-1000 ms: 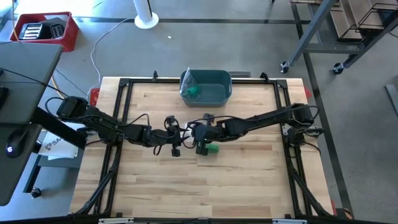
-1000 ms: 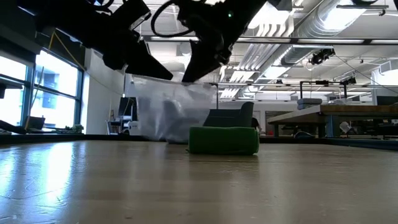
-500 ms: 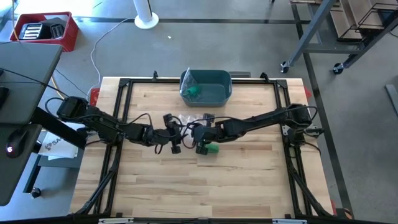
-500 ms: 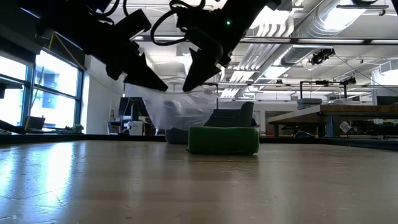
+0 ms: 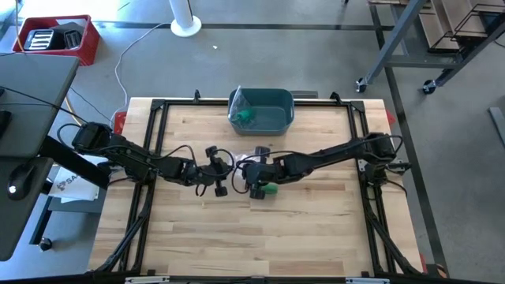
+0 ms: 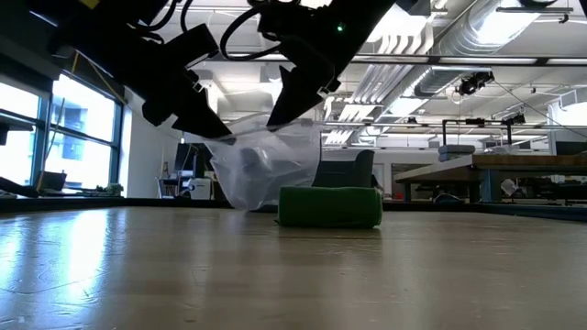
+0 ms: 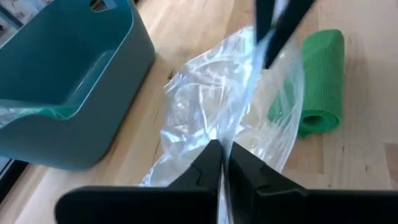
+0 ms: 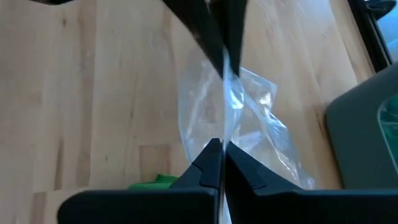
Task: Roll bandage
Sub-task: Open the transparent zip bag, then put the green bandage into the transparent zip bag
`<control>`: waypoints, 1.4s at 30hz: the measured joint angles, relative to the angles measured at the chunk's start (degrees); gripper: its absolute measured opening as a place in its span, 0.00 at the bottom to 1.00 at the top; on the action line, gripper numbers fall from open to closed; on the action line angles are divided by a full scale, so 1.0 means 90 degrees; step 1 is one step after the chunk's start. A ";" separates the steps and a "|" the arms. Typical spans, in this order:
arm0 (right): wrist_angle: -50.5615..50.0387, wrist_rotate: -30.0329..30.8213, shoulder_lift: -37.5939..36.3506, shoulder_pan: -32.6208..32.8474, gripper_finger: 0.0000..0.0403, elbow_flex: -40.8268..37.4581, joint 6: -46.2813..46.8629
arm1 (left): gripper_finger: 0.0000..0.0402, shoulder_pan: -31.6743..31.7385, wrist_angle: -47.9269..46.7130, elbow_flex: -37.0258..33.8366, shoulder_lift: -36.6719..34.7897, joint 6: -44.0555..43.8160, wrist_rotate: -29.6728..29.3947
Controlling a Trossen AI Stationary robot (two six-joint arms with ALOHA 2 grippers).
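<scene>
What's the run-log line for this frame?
left gripper: shut on plastic bag | right gripper: shut on plastic bag | green bandage roll: on table

Green rolled bandage (image 6: 330,207), lying on table

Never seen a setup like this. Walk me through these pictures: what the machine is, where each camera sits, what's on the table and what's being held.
Two dark robot arms work at a wooden table. One camera looks straight down, one sits at tabletop level, and one rides on each arm's wrist. In the overhead picture the left gripper and right gripper meet mid-table. Both are shut on a clear plastic bag, which hangs between them above the table. In each wrist picture the dark fingers at the bottom are that arm's own. A green rolled bandage lies on the wood near the bag. A teal bin stands at the table's far edge with something green inside.
</scene>
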 joint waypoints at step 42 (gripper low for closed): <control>0.5911 -0.0879 -0.0724 0.0492 0.54 -0.5106 0.0664 | 0.00 -0.0510 -0.1470 -0.0001 0.0002 -0.1999 -0.1072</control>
